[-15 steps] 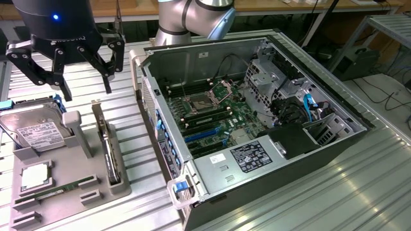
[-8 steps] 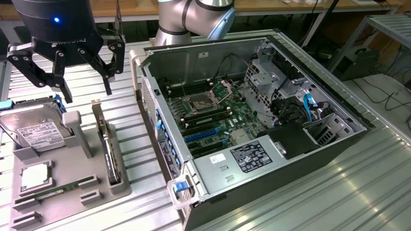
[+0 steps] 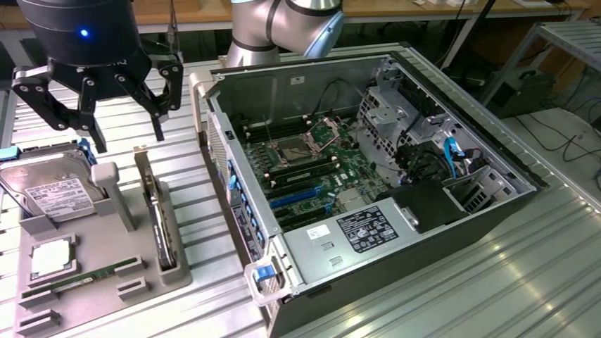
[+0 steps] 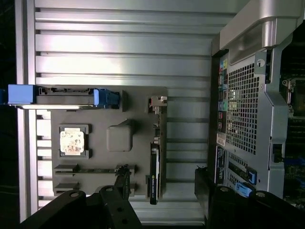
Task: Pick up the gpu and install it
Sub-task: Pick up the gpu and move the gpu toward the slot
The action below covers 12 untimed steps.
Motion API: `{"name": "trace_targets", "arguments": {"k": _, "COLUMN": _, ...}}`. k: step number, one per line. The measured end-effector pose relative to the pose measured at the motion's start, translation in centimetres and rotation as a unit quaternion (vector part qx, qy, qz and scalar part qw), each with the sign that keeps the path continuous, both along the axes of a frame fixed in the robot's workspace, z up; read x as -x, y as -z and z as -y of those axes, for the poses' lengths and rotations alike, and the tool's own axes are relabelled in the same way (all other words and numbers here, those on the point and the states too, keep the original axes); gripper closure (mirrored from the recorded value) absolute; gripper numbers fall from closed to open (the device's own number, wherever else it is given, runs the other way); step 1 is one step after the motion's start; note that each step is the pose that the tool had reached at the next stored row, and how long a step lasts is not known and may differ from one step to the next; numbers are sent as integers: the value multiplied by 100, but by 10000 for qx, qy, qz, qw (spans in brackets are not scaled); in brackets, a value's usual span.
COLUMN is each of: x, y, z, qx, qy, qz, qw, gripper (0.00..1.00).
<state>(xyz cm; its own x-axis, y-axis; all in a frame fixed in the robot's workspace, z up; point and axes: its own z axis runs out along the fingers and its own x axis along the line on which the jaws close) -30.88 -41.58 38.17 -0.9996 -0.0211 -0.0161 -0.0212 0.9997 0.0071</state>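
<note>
The gpu [image 3: 156, 211] stands on its long edge in a slot of the grey parts tray [image 3: 122, 285], along the tray side that faces the computer case [image 3: 310, 243]. In the exterior view its silver bracket end points toward twelve o'clock. Nothing touches the card.

From the card, the hard drive [image 3: 52, 190] sits propped in the same tray at about nine o'clock. The square processor [image 3: 52, 257] and the green memory stick [image 3: 84, 276] lie toward eight o'clock. The opened case is just beside the tray at three o'clock, lying on its side on the ribbed metal table [image 3: 488, 282] with the motherboard [image 3: 310, 165] exposed. The blue expansion slots [image 3: 295, 198] inside look bare, as far as I can tell.

My gripper [image 3: 127, 134] hangs at roughly eleven o'clock from the card, apart from it and from the tray. My fingers [image 3: 89, 120] are spread wide and pinch nothing.

As I judge it, no part of the job is done. The card is in its holder, not grasped and not lifted, and no card sits in the case. Both the pick-up and the install are left.
</note>
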Motion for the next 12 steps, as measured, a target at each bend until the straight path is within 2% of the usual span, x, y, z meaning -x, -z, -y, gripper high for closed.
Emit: {"name": "trace_targets", "arguments": {"k": 12, "x": 0, "y": 32, "z": 2, "qx": 0, "qy": -14, "qz": 0, "qw": 10000, "gripper": 34}}
